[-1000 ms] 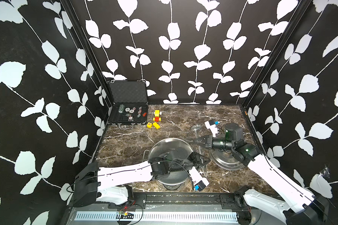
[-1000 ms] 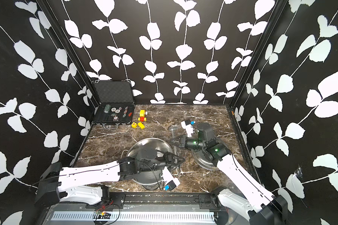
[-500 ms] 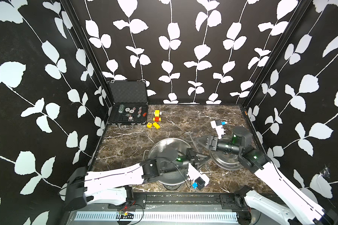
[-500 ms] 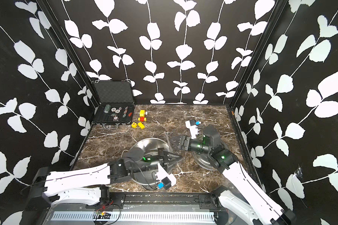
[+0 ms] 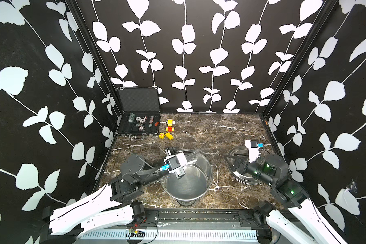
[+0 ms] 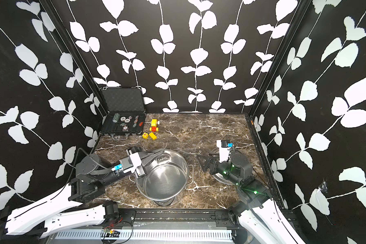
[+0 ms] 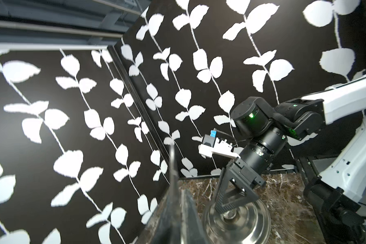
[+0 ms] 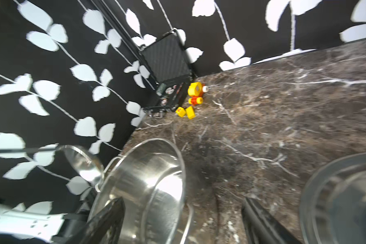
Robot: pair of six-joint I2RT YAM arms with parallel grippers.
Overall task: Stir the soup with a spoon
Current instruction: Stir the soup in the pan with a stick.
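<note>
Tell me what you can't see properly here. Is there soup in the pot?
Soup: in both top views the pot looks only shiny inside; none can be made out.
Spoon: blurred in the right wrist view, too thin in the top views.
Left fingers: blurred and cut off by the left wrist view's edge.
Chips in the black case: too small to read.
Lid: partly behind the right arm.

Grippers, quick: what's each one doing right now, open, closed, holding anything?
Left gripper: closed on the spoon, gripping its thin handle.
Right gripper: open, holding nothing.
</note>
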